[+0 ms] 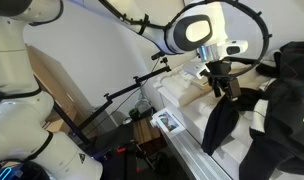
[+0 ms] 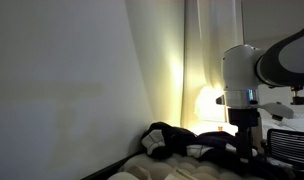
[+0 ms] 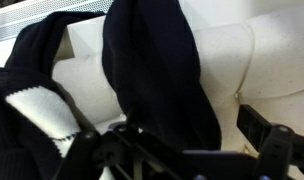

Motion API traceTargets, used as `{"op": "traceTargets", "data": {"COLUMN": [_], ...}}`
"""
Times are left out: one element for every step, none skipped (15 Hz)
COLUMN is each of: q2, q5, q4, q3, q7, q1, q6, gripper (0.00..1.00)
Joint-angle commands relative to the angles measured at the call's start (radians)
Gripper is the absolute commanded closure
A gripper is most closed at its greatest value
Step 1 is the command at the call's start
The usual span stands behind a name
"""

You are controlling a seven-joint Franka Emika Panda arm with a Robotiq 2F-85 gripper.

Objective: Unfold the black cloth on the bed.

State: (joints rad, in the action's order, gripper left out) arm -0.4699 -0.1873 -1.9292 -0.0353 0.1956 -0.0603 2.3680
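Note:
The black cloth (image 1: 277,110) lies bunched on the bed (image 1: 187,100), showing white patches. One dark strip of it (image 1: 220,125) hangs down over the bed's side. My gripper (image 1: 223,82) hovers just above that strip. In the wrist view the strip (image 3: 152,70) runs down over the white quilted mattress (image 3: 232,60) and passes between the jaws of my gripper (image 3: 187,130). The right finger (image 3: 260,122) stands well clear of the fabric; the left one is lost against the black. The jaws are wide open. In an exterior view the cloth (image 2: 172,140) is a dark heap beside the gripper (image 2: 244,128).
A black tripod (image 1: 112,100) and a cardboard box (image 1: 57,80) stand on the floor beside the bed. A small framed item (image 1: 167,122) sits at the bed's near corner. A lit lamp (image 2: 207,100) glows behind the cloth by the curtain.

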Motion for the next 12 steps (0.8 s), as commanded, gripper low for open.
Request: {"op": "traceTargets", "data": {"q2": [-0.041,-0.048,-0.052,-0.053,-0.055,-0.055,-0.056,-0.058,-0.055,-0.055,-0.054,-0.055], "q5": [-0.001,-0.012,-0.023,-0.034,-0.042,-0.067,-0.08,-0.093,-0.096,-0.076,-0.052,-0.03], "q4": [0.037,0.041,0.044,0.044,0.047,0.048,0.053,0.057,0.055,0.057,0.059,0.061], "q3": [-0.015,-0.023,-0.032,-0.042,-0.048,-0.065,-0.073,-0.079,-0.071,-0.055,-0.041,-0.023], "q7": [-0.004,0.009,0.025,0.043,0.049,0.078,0.096,0.108,0.083,0.061,0.039,0.006], "q1": [-0.006,-0.012,-0.02,-0.028,-0.033,-0.048,-0.057,-0.063,-0.059,-0.049,-0.039,-0.027], "q6": [0.011,0.014,0.021,0.029,0.033,0.043,0.038,0.036,0.032,0.025,0.013,0.002], "gripper": [0.0,0.0,0.0,0.0,0.0,0.0,0.0,0.0,0.25,0.26,0.35,0.42]}}
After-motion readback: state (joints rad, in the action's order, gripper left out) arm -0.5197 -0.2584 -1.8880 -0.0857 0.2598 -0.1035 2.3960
